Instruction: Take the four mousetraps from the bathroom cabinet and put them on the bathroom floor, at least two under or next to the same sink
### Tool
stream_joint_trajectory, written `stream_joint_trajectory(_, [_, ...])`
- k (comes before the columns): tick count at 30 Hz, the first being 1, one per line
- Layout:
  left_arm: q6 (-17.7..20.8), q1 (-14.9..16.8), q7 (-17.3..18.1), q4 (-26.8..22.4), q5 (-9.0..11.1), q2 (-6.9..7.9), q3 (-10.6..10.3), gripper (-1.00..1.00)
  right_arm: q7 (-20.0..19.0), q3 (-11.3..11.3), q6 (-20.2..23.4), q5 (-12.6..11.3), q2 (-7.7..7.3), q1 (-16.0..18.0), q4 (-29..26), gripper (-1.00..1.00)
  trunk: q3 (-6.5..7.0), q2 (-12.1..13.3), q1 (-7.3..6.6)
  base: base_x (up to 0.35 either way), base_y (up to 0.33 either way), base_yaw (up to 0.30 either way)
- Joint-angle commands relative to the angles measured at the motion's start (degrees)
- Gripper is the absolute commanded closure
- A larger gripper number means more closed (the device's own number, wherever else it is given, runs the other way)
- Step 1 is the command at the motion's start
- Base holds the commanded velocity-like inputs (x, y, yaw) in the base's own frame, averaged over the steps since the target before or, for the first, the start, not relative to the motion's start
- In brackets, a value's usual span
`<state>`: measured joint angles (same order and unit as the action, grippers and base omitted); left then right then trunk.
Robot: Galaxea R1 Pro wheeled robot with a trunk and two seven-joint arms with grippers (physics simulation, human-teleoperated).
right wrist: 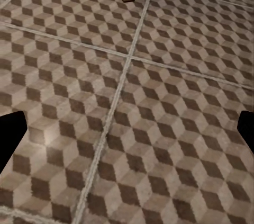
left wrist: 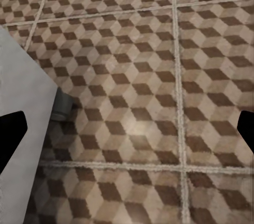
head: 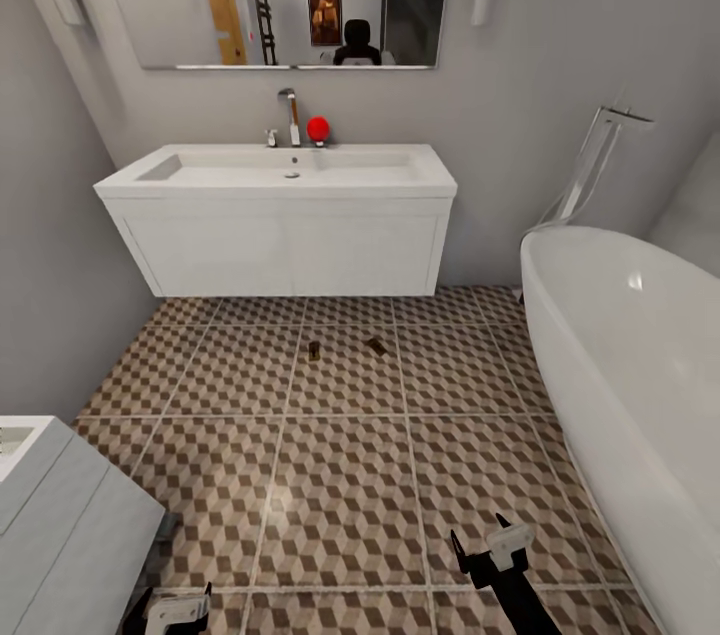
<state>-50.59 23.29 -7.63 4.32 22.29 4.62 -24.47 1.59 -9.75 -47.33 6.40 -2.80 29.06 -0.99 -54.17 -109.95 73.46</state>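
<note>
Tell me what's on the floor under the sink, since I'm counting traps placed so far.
Two mousetraps lie on the bathroom floor just in front of the sink. The floor directly beneath it, back by the wall, is hidden by the sink's body.

Two mousetraps (head: 345, 348) too small for detail, bathtub (head: 640, 385) cropped, left hand (head: 178, 610) partly cut off
</note>
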Motion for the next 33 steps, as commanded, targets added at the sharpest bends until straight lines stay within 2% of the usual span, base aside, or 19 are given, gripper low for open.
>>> stream_joint_trajectory(1, [-0.2,0.0,-0.5,0.2,-0.1,-0.05,-0.5,-1.0,0.2,0.2,-0.1,0.5,-0.01,0.0,0.0,-1.0,0.14,0.4,-0.23,0.0,0.0,0.0])
stream_joint_trajectory(11, [-0.1,0.0,-0.5,0.2,-0.1,-0.1,-0.5,-1.0,0.2,0.2,-0.1,0.5,-0.06,0.0,0.0,-1.0,1.94,4.4,-2.43,0.0,0.0,0.0])
stream_joint_trajectory(17, [0.0,0.0,-0.5,0.2,-0.1,-0.69,-0.5,-1.0,0.2,0.2,-0.1,0.6,-0.05,0.0,0.0,-1.0,3.02,6.8,-3.75,0.0,0.0,0.0])
stream_joint_trajectory(24, [0.0,0.0,-0.5,0.2,-0.1,-1.04,-0.5,-1.0,0.2,0.2,-0.2,0.6,-0.64,-0.8,0.1,-1.0,4.27,9.6,-5.28,0.0,0.0,0.0])
stream_joint_trajectory(29, [0.0,0.0,-0.5,0.2,-0.1,-1.12,-0.5,-1.0,0.1,0.3,-1.1,0.4,-2.71,-3.1,0.0,-1.0,5.17,11.6,-6.38,0.0,0.0,0.0])
stream_joint_trajectory(30, [0.0,0.0,-0.5,0.2,-0.1,-1.16,-0.5,-1.0,0.1,0.3,-2.1,-0.3,-3.74,-3.6,0.1,-1.0,5.35,12.0,-6.6,0.0,0.0,0.0])
stream_joint_trajectory(33, [0.0,-0.2,-0.5,0.2,-0.1,-1.18,-0.5,-1.0,0.1,0.2,-3.1,-3.0,-4.46,-4.3,0.0,-1.0,5.89,13.2,-7.26,0.0,0.0,0.0])
